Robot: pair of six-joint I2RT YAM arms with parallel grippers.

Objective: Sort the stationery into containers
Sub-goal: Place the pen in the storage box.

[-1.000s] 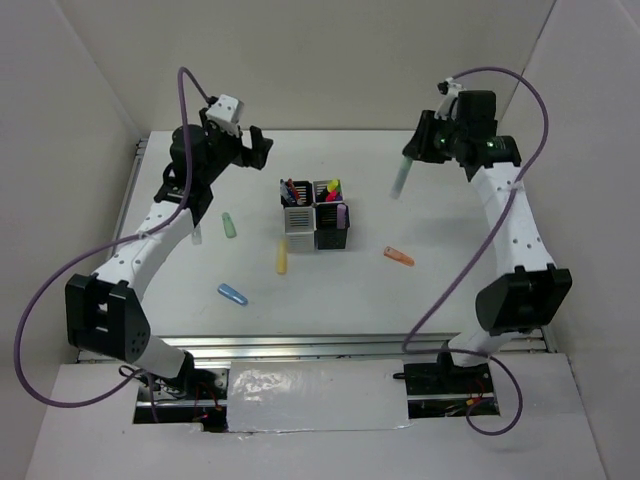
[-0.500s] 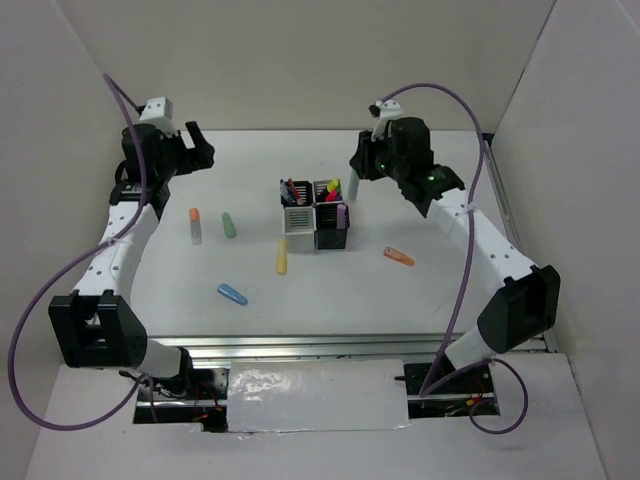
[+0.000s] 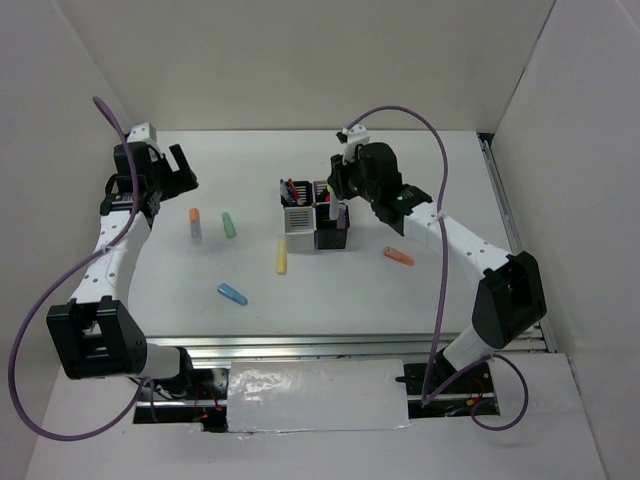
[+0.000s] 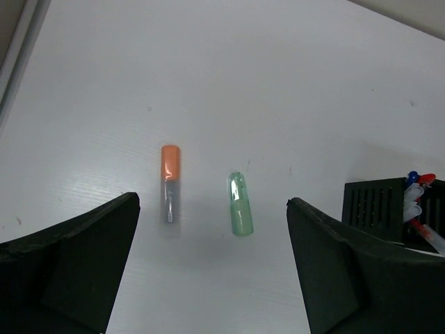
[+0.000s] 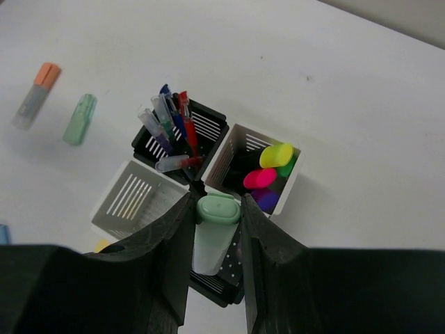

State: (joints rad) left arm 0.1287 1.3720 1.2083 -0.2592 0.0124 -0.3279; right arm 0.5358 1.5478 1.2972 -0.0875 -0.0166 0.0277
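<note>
Five loose markers are lying on the tabletop [image 3: 450, 165]. Nearest the arm bases is a blue marker [image 3: 232, 294], then a yellow marker [image 3: 281, 257] and an orange marker [image 3: 398, 257]. Farther out, a green marker [image 3: 229, 225] is lying beside an orange-capped grey marker [image 3: 195, 226], the two apart and roughly parallel.

Beyond the yellow one, the containers [image 3: 298, 222] are standing as a joined block of four cups. The far black cup [image 5: 208, 122] is holding thin pens, and the far white cup [image 5: 240, 139] is holding bright highlighters. The near white cup [image 5: 132, 198] is looking empty. A purple marker [image 3: 343, 214] is sticking out of the near black cup [image 5: 212, 285].

The right hand [image 5: 216, 209] is hovering over the block, clenched on a mint marker [image 5: 211, 243] that is hanging above the near black cup.

Judging by its stubby pastel shape, it probably belongs with the purple one. To do the drop well, the hand should stay over that near black cup so that the marker is clearing the dividing walls. It should then lower the tip inside the rim before letting go, keeping away from the protruding pens.

Farthest out, the left hand [image 4: 212, 202] is hanging released and wide above the green and orange-capped pair, touching neither.
</note>
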